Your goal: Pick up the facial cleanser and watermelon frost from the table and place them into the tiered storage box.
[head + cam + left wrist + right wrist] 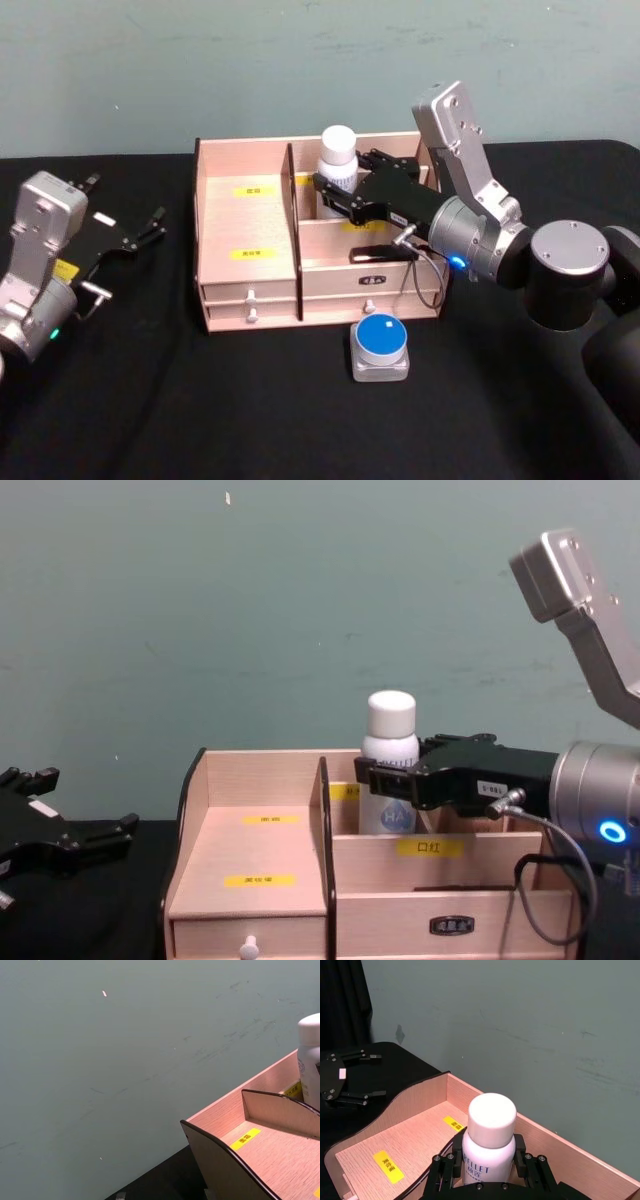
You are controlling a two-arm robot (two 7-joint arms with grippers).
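The facial cleanser (338, 146), a white bottle with a rounded cap, stands upright in the back right compartment of the tiered storage box (245, 225). My right gripper (335, 186) reaches in over the box and is shut on the bottle's body; in the right wrist view its black fingers (445, 1166) flank the bottle (491, 1120) on both sides. The watermelon frost (381, 346), a squat clear jar with a blue lid, sits on the black table just in front of the box's drawers. My left gripper (150, 228) rests open at the table's left.
The box's wide left compartment (260, 850) with yellow labels holds nothing. A cable (420, 275) from the right wrist hangs in front of the box's right drawers. A green wall stands behind the table.
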